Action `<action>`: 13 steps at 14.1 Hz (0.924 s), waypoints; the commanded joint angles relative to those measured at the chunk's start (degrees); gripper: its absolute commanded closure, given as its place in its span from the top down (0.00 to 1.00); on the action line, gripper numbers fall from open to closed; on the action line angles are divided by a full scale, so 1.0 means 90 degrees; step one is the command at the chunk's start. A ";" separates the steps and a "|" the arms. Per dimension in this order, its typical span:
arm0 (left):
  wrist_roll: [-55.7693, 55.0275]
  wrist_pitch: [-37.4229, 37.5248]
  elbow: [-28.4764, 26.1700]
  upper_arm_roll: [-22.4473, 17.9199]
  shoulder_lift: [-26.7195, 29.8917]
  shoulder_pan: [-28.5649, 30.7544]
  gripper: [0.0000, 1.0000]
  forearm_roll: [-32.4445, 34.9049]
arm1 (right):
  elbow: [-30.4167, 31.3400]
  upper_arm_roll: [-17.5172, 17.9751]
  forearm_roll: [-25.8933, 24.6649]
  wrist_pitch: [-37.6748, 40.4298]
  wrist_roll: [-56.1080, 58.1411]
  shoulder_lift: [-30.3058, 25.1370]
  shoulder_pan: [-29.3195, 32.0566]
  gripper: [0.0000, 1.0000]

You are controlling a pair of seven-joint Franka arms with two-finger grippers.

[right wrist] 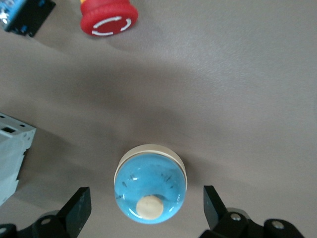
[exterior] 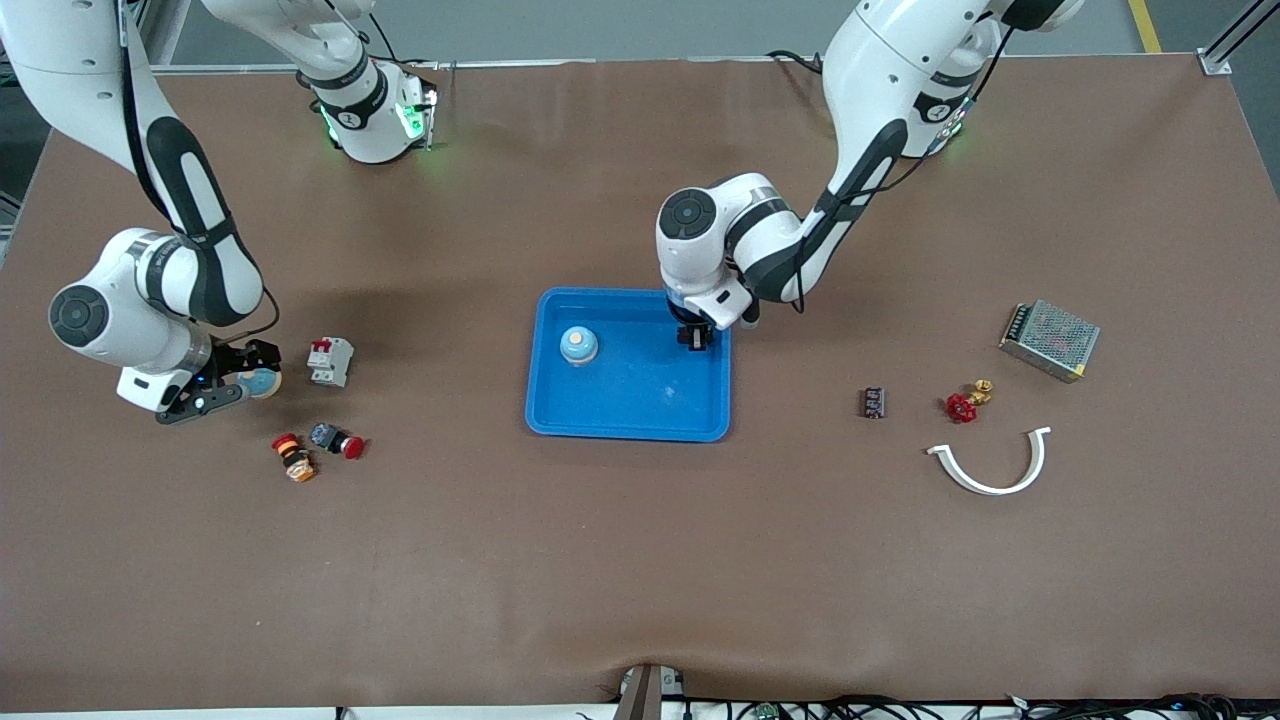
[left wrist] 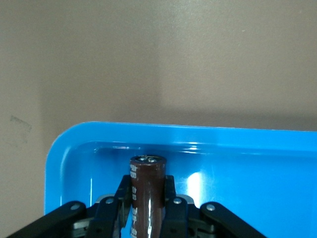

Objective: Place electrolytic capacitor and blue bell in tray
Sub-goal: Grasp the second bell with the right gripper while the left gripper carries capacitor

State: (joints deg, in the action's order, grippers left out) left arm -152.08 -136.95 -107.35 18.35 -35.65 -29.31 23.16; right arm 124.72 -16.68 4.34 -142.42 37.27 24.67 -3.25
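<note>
Left arm reaches in from its base, elbow bent, wrist turned straight down over the shallow bright blue rectangular plastic tray [exterior: 628,400]. The left gripper [exterior: 695,338] sits low inside the tray, at the corner toward the robots' bases and the left arm's end. Its jaws are clenched on the dark brown cylindrical electrolytic capacitor [left wrist: 146,194], which lies on its side between them, metal terminals showing on its end face, just beside the tray's rim.

Already in the tray: a blue dome-shaped bell with a pale button on top [exterior: 578,345], toward the right arm's end of it, apart from the capacitor.

Over at the right arm's end of the tabletop [exterior: 640,560], the right arm folds down with its wrist low. The right gripper [exterior: 243,384] has its jaws spread wide and released, straddling a second blue dome bell on a cream base [right wrist: 150,184]; both black fingers [right wrist: 78,212] stand clear of it, and the bell rests on the tabletop.

Just beside that bell sits a white circuit breaker with a red switch [exterior: 330,361]. Nearer the front camera lie a red mushroom-head push button [exterior: 341,441] and an orange-and-red switch [exterior: 293,458].
</note>
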 commanded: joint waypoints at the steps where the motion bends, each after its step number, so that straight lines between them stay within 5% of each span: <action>1: -0.0163 0.0274 0.0423 -0.0076 -0.0208 -0.0191 0.00 0.0151 | 0.0068 0.0095 0.0231 -0.0122 0.0390 0.0061 0.0176 1.00; 8: -0.0251 0.0343 0.0551 -0.0066 -0.0257 -0.0298 0.00 0.0141 | 0.0058 0.0095 0.0377 -0.0132 0.0420 0.0208 0.0205 1.00; 11: -0.0270 0.0343 0.0648 -0.0076 -0.0393 -0.0347 0.00 0.0151 | 0.0029 0.0105 0.0377 -0.0132 0.0410 0.0218 0.0195 0.72; 13: -0.0270 0.0343 0.0697 -0.0076 -0.0452 -0.0347 0.00 0.0161 | 0.0009 0.0105 0.0387 -0.0132 0.0410 0.0218 0.0195 0.66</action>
State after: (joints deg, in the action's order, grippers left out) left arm -153.10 -134.71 -103.31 18.30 -37.86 -31.38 23.17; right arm 124.88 -16.58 6.52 -143.22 39.62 26.77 -2.47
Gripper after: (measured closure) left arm 0.700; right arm 0.247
